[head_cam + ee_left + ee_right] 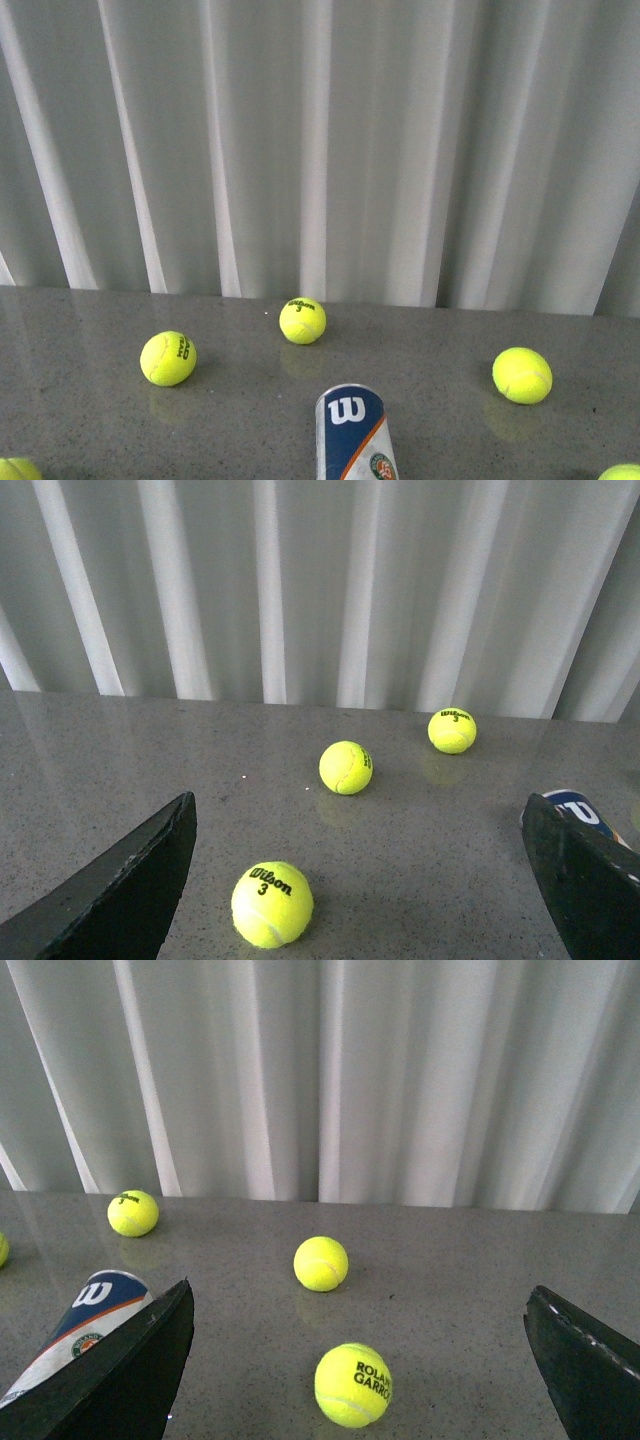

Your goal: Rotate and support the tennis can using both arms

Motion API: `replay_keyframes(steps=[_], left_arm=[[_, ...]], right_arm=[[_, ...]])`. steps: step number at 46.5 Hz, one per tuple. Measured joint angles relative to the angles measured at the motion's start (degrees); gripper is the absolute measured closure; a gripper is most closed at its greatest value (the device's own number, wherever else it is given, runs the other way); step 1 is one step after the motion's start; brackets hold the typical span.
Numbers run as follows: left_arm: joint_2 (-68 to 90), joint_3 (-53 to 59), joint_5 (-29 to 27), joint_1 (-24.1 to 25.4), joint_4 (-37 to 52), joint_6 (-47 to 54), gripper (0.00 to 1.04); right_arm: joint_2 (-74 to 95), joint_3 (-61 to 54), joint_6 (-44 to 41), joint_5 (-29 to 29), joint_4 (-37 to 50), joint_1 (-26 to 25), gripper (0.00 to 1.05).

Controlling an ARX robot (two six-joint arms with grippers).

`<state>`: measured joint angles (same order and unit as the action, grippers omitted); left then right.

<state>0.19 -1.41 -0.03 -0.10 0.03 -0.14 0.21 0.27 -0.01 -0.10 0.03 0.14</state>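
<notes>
The tennis can (355, 435) lies on the grey table at the near middle of the front view, blue "W" label up, its near part cut off by the frame. Neither arm shows there. My left gripper (360, 880) is open just above the table, and a Wilson ball (272, 904) lies between its fingers. The can's end (578, 808) peeks from behind one finger (585, 880). My right gripper (355, 1360) is open too, around a Roland Garros ball (353, 1385). Here the can (85, 1325) lies just outside one finger (120, 1370).
Loose yellow-green balls lie around the can (168, 358), (302, 320), (522, 375), and two more at the near corners (15, 468), (625, 472). A white pleated curtain (320, 140) closes off the table's far edge.
</notes>
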Motion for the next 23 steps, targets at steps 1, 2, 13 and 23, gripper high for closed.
replay_keyframes(steps=[1,2,13,23], left_arm=[[0.0,0.0,0.0,0.0,0.0,0.02,0.07],[0.0,0.0,0.0,0.0,0.0,0.0,0.07],[0.0,0.0,0.0,0.0,0.0,0.0,0.07],[0.0,0.0,0.0,0.0,0.0,0.02,0.07]], right_arm=[[0.0,0.0,0.0,0.0,0.0,0.0,0.07],[0.0,0.0,0.0,0.0,0.0,0.0,0.07],[0.0,0.0,0.0,0.0,0.0,0.0,0.07],[0.0,0.0,0.0,0.0,0.0,0.0,0.07]])
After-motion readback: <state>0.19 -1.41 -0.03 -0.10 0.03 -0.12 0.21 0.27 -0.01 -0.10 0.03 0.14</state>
